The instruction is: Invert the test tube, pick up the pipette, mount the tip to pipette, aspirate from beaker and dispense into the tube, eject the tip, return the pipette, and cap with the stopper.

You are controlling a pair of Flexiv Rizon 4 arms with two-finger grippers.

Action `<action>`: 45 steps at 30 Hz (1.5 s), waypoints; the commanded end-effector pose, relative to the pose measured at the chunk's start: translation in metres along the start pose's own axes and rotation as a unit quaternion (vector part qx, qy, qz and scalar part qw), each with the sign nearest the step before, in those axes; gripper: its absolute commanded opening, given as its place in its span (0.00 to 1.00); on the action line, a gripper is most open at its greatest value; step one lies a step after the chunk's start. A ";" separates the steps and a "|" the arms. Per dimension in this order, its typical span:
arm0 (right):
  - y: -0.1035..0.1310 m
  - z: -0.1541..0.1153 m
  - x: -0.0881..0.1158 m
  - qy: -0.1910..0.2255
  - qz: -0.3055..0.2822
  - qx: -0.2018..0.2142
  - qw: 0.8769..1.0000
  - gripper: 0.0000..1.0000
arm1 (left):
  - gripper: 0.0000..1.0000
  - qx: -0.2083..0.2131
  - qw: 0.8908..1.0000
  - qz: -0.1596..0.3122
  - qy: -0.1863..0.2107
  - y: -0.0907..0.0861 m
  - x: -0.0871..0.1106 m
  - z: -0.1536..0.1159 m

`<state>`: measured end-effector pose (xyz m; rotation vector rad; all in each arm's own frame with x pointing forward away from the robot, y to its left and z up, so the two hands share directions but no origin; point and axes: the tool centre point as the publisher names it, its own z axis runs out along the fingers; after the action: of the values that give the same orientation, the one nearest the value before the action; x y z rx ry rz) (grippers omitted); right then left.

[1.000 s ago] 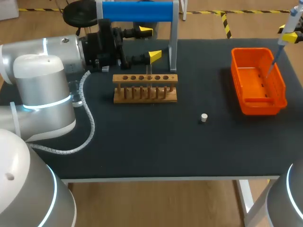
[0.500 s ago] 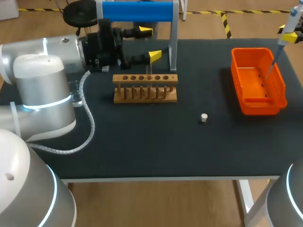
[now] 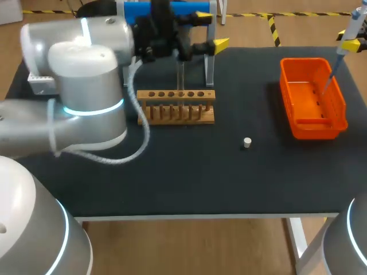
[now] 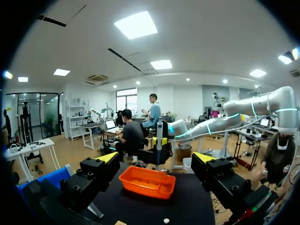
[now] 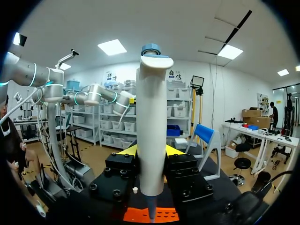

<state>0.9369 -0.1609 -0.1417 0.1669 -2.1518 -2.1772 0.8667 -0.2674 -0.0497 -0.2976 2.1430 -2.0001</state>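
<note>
My right gripper (image 3: 350, 43) hangs at the far right, shut on the white pipette (image 3: 346, 35). The pipette's thin tip points down into the orange bin (image 3: 338, 123). In the right wrist view the pipette (image 5: 151, 122) stands upright between the yellow-tipped fingers (image 5: 127, 150). My left gripper (image 3: 210, 30) is open and empty, level behind the wooden rack (image 3: 176, 106), near the stand's post. A clear test tube (image 3: 180, 73) stands upright in the rack. The small white stopper (image 3: 247, 142) lies on the mat right of the rack. From the left wrist, the open gripper (image 4: 157, 158) faces the orange bin (image 4: 147, 182).
A blue-topped metal stand (image 3: 210, 54) rises behind the rack, close to my left fingers. My big left arm (image 3: 86, 86) covers the table's left back part. The mat's front half holds only the stopper.
My left arm has swung to the right and back, carrying its open gripper from the rack's left rear to beside the stand's post. The right arm and pipette have not moved.
</note>
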 end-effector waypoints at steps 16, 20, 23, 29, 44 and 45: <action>0.001 -0.001 -0.001 0.001 0.000 0.001 1.000 0.00 | 1.00 -0.064 0.996 0.001 0.069 -0.023 -0.011 0.185; 0.001 -0.001 -0.001 0.001 0.000 0.001 1.000 0.00 | 0.45 -0.063 0.995 0.004 0.083 -0.024 -0.011 0.189; 0.001 -0.001 -0.001 0.001 0.000 0.001 1.000 0.00 | 0.00 -0.063 0.995 0.004 0.083 -0.024 -0.011 0.189; 0.001 -0.001 -0.001 0.001 0.000 0.001 1.000 0.00 | 0.00 -0.063 0.995 0.004 0.083 -0.024 -0.011 0.189; 0.001 -0.001 -0.001 0.001 0.000 0.001 1.000 0.00 | 0.00 -0.063 0.995 0.004 0.083 -0.024 -0.011 0.189; 0.001 -0.001 -0.001 0.001 0.000 0.001 1.000 0.00 | 0.00 -0.063 0.995 0.004 0.083 -0.024 -0.011 0.189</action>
<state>0.9369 -0.1608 -0.1417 0.1669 -2.1518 -2.1771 0.9292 -0.4473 -0.0399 -0.1493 2.3648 -1.9528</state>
